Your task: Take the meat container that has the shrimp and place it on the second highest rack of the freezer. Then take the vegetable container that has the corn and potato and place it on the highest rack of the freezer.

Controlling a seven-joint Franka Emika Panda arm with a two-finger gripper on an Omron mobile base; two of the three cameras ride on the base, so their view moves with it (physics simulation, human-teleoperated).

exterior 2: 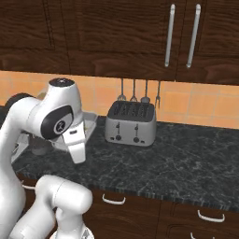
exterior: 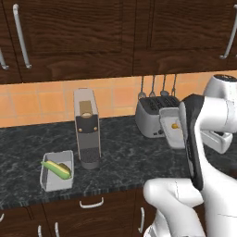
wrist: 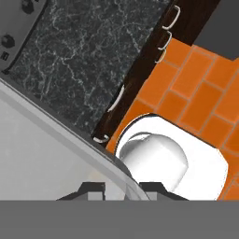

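The meat container (exterior: 169, 125), a shallow grey tray, is tilted in front of the toaster, with the tiny orange shrimp (exterior: 175, 125) inside; my forearm hides its right part. Its rim (exterior 2: 89, 122) peeks out behind my arm. In the hand view the tray (wrist: 42, 154) lies at the lower left, raised over the counter, and my gripper (wrist: 122, 189) is shut on its rim. The vegetable container (exterior: 50, 183) sits near the counter's front edge at the left with the corn (exterior: 57, 169) in it; I cannot make out the potato. The freezer is out of view.
A grey coffee machine (exterior: 87, 127) stands just right of the vegetable container. A toaster (exterior: 149, 115) (exterior 2: 130, 123) stands against the orange tiled wall, with utensils hanging above it. Dark wooden cabinets hang overhead. The black counter (wrist: 93, 56) ends above an orange floor (wrist: 196, 93).
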